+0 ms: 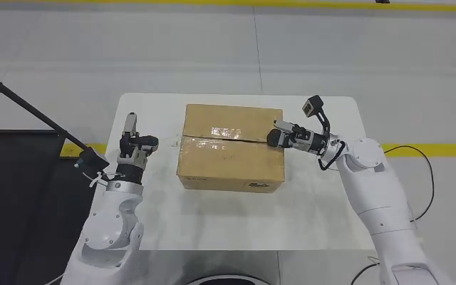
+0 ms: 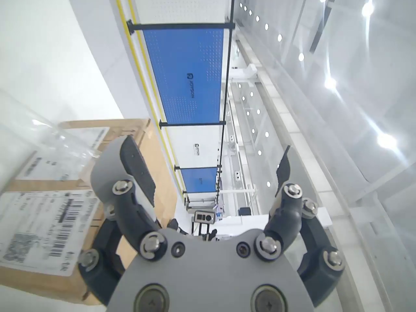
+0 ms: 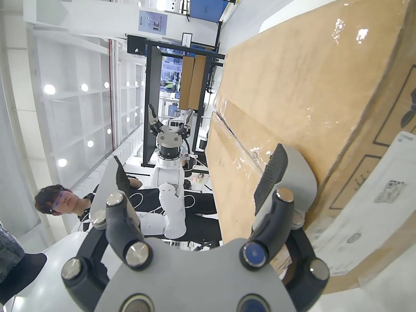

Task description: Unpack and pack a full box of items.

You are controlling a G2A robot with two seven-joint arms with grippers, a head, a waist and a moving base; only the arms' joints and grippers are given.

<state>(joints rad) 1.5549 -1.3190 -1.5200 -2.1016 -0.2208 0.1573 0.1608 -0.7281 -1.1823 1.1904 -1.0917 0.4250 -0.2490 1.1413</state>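
Note:
A brown cardboard box (image 1: 232,147) stands in the middle of the white table (image 1: 313,214), its top flaps taped along the centre seam (image 1: 231,138). My right gripper (image 1: 273,135) is at the box's right top edge by the end of the seam, open; in the right wrist view one finger (image 3: 271,172) lies against the box top (image 3: 308,98) near the clear tape, the other (image 3: 118,172) is off the box. My left gripper (image 1: 134,135) stands open and empty to the left of the box, pointing about level toward the table's far side. Beside it, the box side (image 2: 42,196) carries white labels.
A black rod (image 1: 50,128) slants across the table's left edge. The table's front strip and the far strip behind the box are bare. Yellow floor lines run behind and beside the table.

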